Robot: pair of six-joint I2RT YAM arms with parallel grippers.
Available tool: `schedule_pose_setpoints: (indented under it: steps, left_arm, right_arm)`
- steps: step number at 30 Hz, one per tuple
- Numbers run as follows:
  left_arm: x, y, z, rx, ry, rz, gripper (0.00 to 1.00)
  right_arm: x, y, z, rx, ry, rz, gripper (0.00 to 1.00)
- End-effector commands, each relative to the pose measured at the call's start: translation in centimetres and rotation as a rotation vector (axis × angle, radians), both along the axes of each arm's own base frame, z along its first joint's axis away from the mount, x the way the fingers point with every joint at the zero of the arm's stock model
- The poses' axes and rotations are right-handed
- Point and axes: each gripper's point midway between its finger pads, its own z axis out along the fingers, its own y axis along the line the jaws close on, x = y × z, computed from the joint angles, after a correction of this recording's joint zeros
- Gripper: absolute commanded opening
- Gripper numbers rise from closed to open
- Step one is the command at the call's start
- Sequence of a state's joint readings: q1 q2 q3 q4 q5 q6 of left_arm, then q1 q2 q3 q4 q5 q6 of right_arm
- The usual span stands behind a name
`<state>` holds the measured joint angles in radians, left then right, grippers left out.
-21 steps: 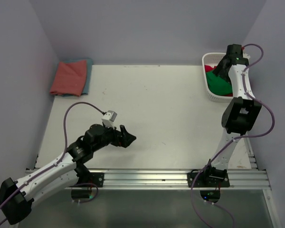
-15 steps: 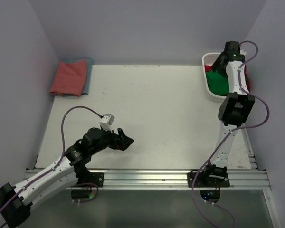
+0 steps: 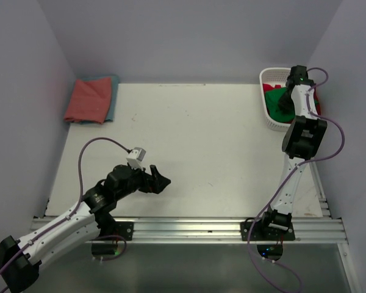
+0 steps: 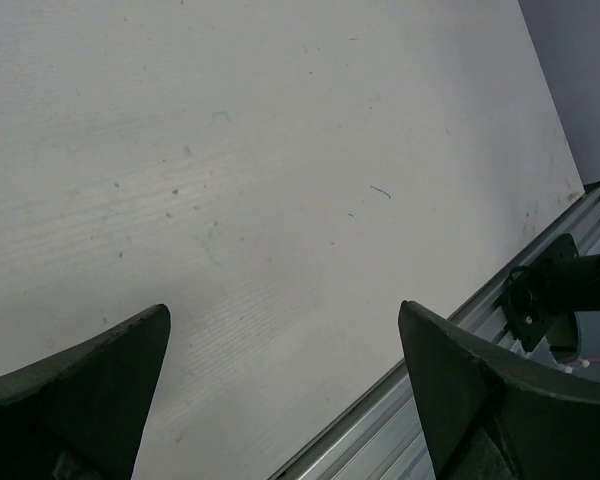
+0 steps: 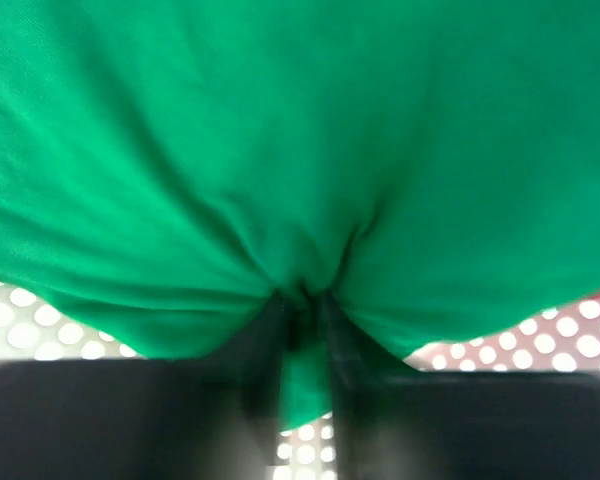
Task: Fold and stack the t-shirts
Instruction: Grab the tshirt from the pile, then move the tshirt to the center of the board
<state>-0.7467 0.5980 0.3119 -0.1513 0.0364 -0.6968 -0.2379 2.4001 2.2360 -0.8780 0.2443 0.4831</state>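
A bright green t-shirt lies crumpled in the white lattice basket at the far right, with a red t-shirt showing beside it. My right gripper reaches down into the basket. In the right wrist view its fingers are shut on a pinched fold of the green t-shirt, cloth bunched between them. A folded salmon-pink t-shirt rests on a teal-blue one at the far left corner. My left gripper hovers open over the bare table near the front, nothing between its fingers.
An aluminium rail runs along the table's front edge, with the arm bases on it. The rail and a black mount show in the left wrist view. Purple walls close the table in on three sides.
My right gripper has dropped lower into the basket and shut on the green t-shirt. The left arm pulled back slightly, then held still.
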Motion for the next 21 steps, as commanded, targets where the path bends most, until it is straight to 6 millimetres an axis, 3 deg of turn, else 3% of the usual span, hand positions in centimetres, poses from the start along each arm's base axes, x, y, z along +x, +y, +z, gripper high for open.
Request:
schedule_pose_setpoints:
  steps: [1,2,7,8,11,12,14,15,17,21]
  left_arm:
    - [0.3,0.1,-0.3,0.002,0.007,0.019,1.0]
    - [0.3,0.1,-0.4,0.002,0.011,0.02,1.0]
    - [0.1,0.1,-0.2,-0.011,0.006,0.016,1.0]
    - [0.1,0.1,-0.2,-0.012,0.006,0.018,1.0]
    - [0.1,0.1,0.3,-0.021,-0.007,0.016,1.0]
    - [0.1,0.1,0.6,-0.025,-0.014,0.015,1.0]
    - [0.2,0.1,0.7,-0.029,-0.018,0.013,1.0]
    - [0.1,0.0,0.7,-0.028,-0.019,0.011,1.0]
    - [0.1,0.0,0.8,-0.034,-0.023,0.007,1.0]
    - [0.0,-0.2,1.0,-0.044,-0.028,-0.002,1.0]
  right_arm:
    - [0.8,1.7,-0.3,0.069,-0.031,0.043,0.07]
    - [0.7,1.7,-0.4,0.072,-0.028,0.042,0.0]
    - [1.0,2.2,2.4,0.077,-0.108,0.059,0.0]
    - [0.8,2.4,4.2,0.076,-0.144,0.066,0.0]
    - [0.5,3.0,7.0,0.084,-0.218,0.077,0.0]
    - [0.3,3.7,10.3,0.091,-0.289,0.098,0.0]
    - [0.0,4.3,12.5,0.105,-0.355,0.11,0.0]
    - [-0.7,5.1,15.8,0.112,-0.428,0.135,0.0]
    - [-1.8,6.3,19.5,0.127,-0.521,0.162,0.0]
    - [-3.5,7.9,23.2,0.143,-0.611,0.198,0.0]
